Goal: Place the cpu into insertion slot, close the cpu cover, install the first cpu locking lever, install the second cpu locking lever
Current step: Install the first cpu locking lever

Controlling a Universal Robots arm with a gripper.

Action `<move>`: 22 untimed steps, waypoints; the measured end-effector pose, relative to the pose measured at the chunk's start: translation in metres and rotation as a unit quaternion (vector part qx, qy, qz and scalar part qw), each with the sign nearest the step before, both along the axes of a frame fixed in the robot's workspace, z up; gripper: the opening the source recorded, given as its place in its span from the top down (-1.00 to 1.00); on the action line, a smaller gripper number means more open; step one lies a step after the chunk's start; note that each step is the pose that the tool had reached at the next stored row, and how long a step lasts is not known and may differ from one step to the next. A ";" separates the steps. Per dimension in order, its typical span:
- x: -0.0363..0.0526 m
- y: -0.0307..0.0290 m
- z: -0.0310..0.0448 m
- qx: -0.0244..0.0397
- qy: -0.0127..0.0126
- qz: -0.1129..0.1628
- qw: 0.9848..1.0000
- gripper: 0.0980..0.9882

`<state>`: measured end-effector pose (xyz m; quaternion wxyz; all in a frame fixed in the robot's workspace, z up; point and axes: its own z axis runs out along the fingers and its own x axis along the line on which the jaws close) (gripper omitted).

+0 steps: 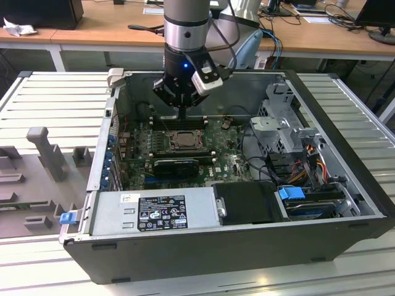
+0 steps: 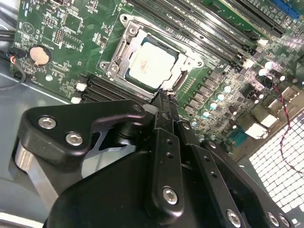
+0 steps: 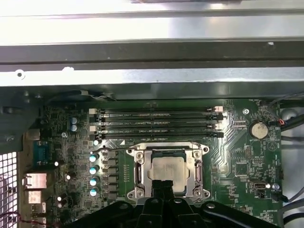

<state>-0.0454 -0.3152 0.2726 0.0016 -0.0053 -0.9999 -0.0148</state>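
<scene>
Pincer [image 2: 164, 97] pressed together, tips in the air above the insertion slot [image 2: 126, 21]. You see the cpu [image 2: 152, 64] seated inside, cpu cover [image 2: 118, 52] flat around it.

cpu [image 2: 151, 64] in insertion slot [image 2: 118, 52], tool [image 2: 164, 96] above it

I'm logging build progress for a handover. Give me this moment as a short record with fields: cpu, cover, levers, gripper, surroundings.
cpu: lies flat in the insertion slot, pale top showing
cpu cover: down around the cpu, which shows through its window
locking levers: state cannot be told
gripper: low inside the computer case, shut, tip above the socket; it pinches nothing
surroundings: memory slots run beside the socket on the green board
</scene>
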 end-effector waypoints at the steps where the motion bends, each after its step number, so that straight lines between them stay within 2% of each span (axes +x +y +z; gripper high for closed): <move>1: 0.0000 0.0000 0.0000 0.000 0.000 0.005 1.000 0.98; 6: 0.0000 0.0000 0.0000 0.000 0.000 0.024 1.000 0.98; 14: 0.0000 0.0000 0.0000 0.000 0.000 0.057 0.998 0.98; 20: 0.0000 0.0000 0.0000 0.000 0.000 0.095 0.995 0.98; 22: 0.0000 0.0000 0.0000 0.000 0.000 0.111 0.994 0.98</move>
